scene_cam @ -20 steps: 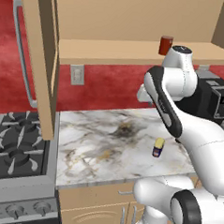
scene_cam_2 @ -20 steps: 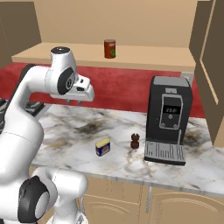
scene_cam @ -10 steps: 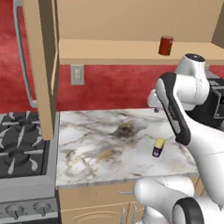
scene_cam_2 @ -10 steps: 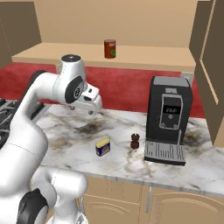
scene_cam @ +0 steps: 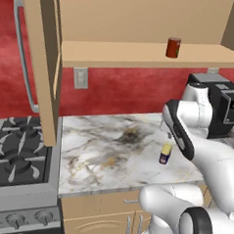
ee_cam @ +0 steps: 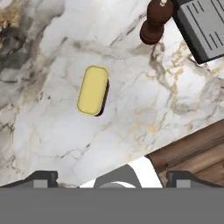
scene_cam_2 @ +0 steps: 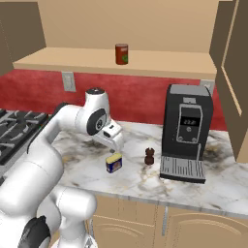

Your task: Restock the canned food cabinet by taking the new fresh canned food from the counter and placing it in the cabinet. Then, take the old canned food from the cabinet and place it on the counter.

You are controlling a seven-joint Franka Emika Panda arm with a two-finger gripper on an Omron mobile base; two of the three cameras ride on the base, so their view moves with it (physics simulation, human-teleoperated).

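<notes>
The two-finger gripper [scene_cam_2: 116,144] was held spread and empty above one blue, yellow-topped can [scene_cam_2: 114,162] on the marble counter [scene_cam_2: 218,184]; one red-orange can [scene_cam_2: 121,54] was seen on the far wooden cabinet shelf [scene_cam_2: 72,58].

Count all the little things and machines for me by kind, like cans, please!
Cans: 2, the blue one with the yellow top on the counter and the red one on the cabinet shelf.
Pepper grinders: 1, brown.
Coffee machines: 1, black.
Stoves: 1.
Total: 5
</notes>
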